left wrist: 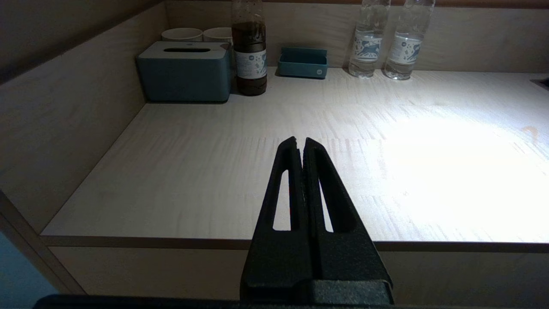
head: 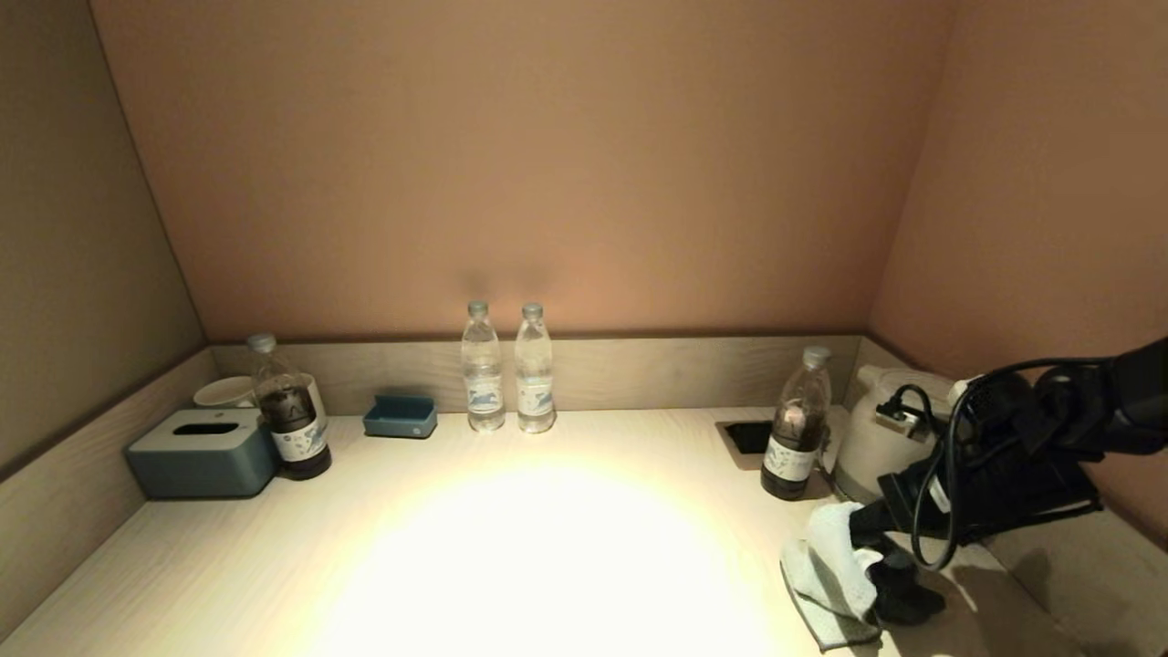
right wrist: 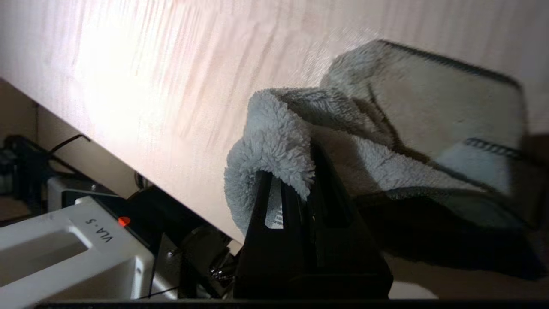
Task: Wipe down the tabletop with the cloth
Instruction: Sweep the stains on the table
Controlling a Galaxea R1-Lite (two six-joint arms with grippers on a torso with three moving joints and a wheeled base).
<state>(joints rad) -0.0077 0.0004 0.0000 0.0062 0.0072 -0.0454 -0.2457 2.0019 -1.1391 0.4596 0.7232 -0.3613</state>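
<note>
A fluffy grey-white cloth lies bunched on the pale wooden tabletop at the front right. My right gripper is shut on a raised fold of the cloth. The right wrist view shows the fold pinched between the black fingers, with the rest of the cloth trailing on the wood. My left gripper is shut and empty. It hovers at the table's front edge on the left side and does not show in the head view.
A teal tissue box, cups and a dark bottle stand back left. A teal tray and two water bottles stand at the back. A dark bottle, white kettle and table cutout are back right.
</note>
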